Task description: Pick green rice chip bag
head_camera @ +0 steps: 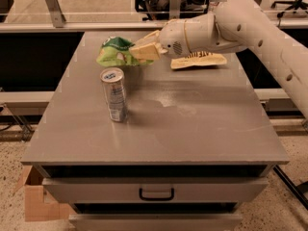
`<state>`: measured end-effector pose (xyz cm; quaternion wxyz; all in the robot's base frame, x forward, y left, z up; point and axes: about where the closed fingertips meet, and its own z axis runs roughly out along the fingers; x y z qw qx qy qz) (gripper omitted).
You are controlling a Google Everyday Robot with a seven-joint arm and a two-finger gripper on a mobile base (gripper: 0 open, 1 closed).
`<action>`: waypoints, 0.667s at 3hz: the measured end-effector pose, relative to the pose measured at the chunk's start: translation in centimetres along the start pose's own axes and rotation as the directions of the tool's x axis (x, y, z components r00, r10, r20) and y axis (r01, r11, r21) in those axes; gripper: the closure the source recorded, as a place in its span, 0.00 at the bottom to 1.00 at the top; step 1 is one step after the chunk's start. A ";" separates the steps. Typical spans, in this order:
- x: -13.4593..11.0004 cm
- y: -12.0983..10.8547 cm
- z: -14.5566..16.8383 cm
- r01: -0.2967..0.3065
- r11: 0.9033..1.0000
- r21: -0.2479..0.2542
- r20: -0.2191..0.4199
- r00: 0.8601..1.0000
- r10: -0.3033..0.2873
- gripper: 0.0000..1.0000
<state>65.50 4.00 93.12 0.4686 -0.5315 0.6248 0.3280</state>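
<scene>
While the green rice chip bag (115, 52) sits at the upper left of the grey table (192, 124), the gripper (140, 47) clenches the bag's right edge. A can (114, 95) stands below the bag, and a brown-and-yellow bag (199, 60) lies to the right, beneath the arm (260, 28).

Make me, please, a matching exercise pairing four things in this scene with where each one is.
Things:
1. green bag
2. can
3. yellow bag
4. box

Places:
A. on the floor, left of the table
B. lying flat under the arm
C. upright, on the table's left half
D. at the gripper, near the table's back edge

Pairs: 1-D, 2-C, 3-B, 4-A
</scene>
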 end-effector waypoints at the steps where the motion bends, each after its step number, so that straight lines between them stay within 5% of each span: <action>1: -1.7 -0.7 -0.8 0.048 0.998 0.050 0.068 0.996 -0.051 1.00; 2: -1.7 -0.7 -0.7 0.048 0.998 0.050 0.068 0.996 -0.051 1.00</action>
